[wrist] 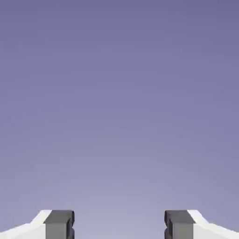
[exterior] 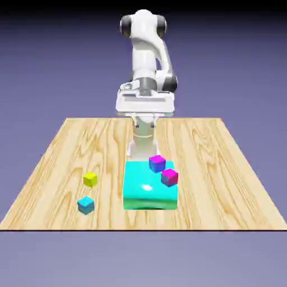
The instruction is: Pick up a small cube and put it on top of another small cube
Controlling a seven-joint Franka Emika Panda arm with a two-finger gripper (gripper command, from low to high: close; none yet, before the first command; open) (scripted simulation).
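Sitting near the table's [exterior: 56, 162] near edge, toward the exterior view's left corner, the small cyan cube [exterior: 86, 204] rests on the wood, just in front of a yellow cube [exterior: 90, 179]. The blue-sided magenta cube [exterior: 157, 163] stands on the big turquoise block's [exterior: 147, 193] far edge, a second magenta cube [exterior: 169, 177] just beside it. The gripper [wrist: 119, 226] is spread wide with nothing between its fingertips [wrist: 59, 225], only backdrop showing in the hand view
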